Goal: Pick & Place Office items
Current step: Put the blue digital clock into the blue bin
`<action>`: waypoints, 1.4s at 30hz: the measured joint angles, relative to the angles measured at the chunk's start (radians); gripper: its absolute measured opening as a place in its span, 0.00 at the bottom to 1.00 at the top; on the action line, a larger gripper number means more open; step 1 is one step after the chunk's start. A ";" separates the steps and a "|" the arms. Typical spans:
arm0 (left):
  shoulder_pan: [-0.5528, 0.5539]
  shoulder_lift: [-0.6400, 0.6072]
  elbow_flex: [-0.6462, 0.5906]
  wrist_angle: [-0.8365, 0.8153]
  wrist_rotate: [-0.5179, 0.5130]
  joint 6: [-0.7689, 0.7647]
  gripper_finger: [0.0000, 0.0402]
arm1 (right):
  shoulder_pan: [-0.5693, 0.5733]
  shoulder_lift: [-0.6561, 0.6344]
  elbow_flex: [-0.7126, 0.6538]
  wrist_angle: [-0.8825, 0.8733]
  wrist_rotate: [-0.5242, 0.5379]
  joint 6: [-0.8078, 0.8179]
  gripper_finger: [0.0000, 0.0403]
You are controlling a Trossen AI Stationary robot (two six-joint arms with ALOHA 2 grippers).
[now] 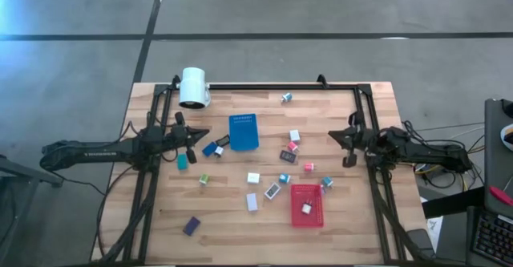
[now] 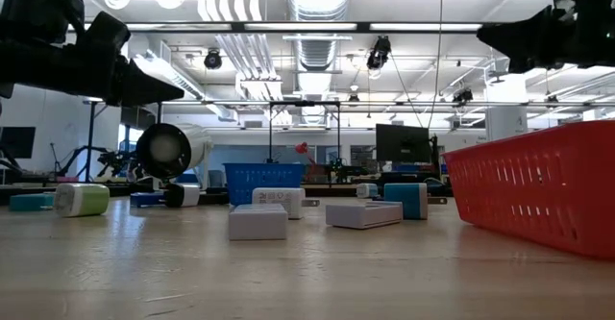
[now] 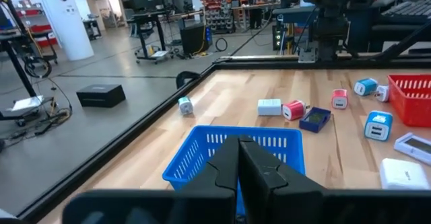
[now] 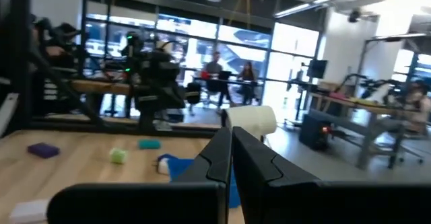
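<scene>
Office items (image 1: pixel 272 190) lie scattered; L tool (image 1: pixel 192 144) & R tool (image 1: pixel 347 147) hover, fingers pressed together.

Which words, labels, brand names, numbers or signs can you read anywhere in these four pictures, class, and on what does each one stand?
None can be read.
Left arm: a pale line of lettering along it, too small to read.
Blue tray: pale marks at its top edge, too blurred to tell whether they are text.
White column: small dark marks, unreadable.
Office items: no legible print.
</scene>
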 joint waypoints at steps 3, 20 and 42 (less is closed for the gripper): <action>0.000 0.000 0.000 0.000 0.000 0.029 0.03 | 0.000 0.006 -0.002 -0.001 -0.027 0.021 0.02; 0.000 -0.001 0.000 0.077 -0.003 0.112 0.03 | 0.000 0.053 -0.003 0.001 -0.034 0.033 0.02; 0.000 0.190 0.522 -0.764 -0.135 -0.222 0.03 | 0.000 0.052 -0.003 0.003 -0.033 0.014 0.02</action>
